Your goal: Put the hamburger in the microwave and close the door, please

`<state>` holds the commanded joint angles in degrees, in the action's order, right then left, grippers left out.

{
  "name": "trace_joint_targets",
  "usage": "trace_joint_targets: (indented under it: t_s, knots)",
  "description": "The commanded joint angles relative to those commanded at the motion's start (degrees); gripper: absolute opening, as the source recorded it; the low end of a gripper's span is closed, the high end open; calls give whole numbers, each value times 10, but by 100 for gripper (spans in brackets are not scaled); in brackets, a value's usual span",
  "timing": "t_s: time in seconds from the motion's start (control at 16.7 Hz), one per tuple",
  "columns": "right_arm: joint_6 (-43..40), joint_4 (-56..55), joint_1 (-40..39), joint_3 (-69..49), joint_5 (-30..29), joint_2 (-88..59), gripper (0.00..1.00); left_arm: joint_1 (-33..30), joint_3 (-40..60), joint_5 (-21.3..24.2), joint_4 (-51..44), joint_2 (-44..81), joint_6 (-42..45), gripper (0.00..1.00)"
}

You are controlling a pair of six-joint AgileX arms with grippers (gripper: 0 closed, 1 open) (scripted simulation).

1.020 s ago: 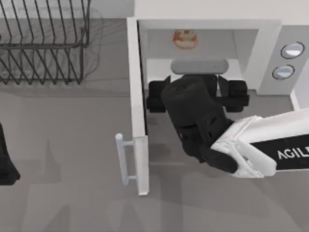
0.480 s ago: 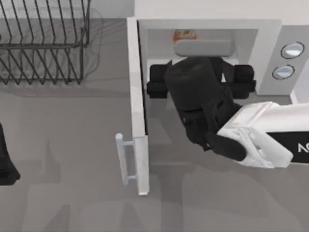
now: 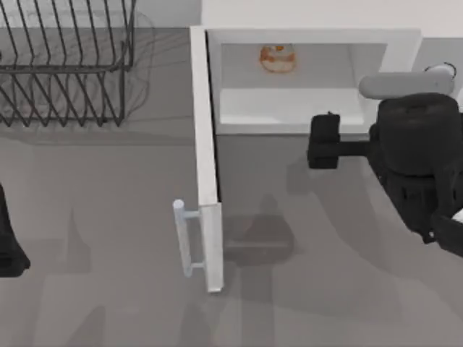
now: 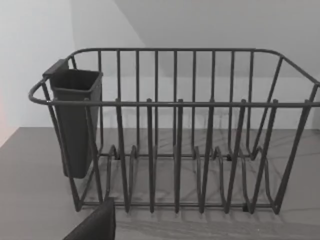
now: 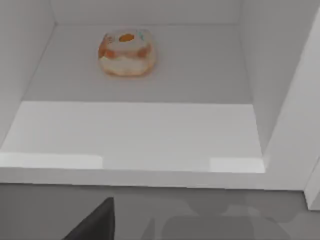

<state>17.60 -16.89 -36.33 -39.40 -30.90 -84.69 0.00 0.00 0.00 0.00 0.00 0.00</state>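
The hamburger (image 3: pixel 277 58) (image 5: pixel 126 53) lies alone deep in the microwave (image 3: pixel 311 36) cavity, toward its left side. The door (image 3: pixel 206 159) stands swung open, edge-on to the top view, with its bar handle (image 3: pixel 185 238) on the outer face. My right gripper (image 3: pixel 389 144) hangs open and empty in front of the microwave's right end, outside the cavity. One black finger (image 3: pixel 324 141) (image 5: pixel 95 222) of it shows. My left gripper (image 3: pixel 9 249) is parked at the table's left edge, its finger (image 4: pixel 95 225) facing a wire rack.
A dark wire dish rack (image 3: pixel 65 65) (image 4: pixel 175 135) with a dark cup holder (image 4: pixel 75 120) stands at the back left. A round knob (image 3: pixel 441 70) peeks out behind the right wrist. Bare grey table (image 3: pixel 304 289) lies in front of the microwave.
The right gripper has pulled back out of the microwave's mouth and swung to the right. The hamburger stays in the cavity. The door has not moved.
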Motion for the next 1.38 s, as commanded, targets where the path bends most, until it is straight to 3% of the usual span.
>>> trace_joint_targets:
  t_s: [0.36, 0.66, 0.96, 1.38]
  knots:
    - [-54, 64, 146, 227, 176, 359, 100, 0, 0, 0, 0, 0, 0, 100]
    - [-114, 127, 268, 352, 271, 657, 100, 0, 0, 0, 0, 0, 0, 100]
    - [-165, 163, 348, 392, 305, 821, 100, 0, 0, 0, 0, 0, 0, 100]
    - [-176, 169, 363, 394, 309, 847, 100, 0, 0, 0, 0, 0, 0, 100]
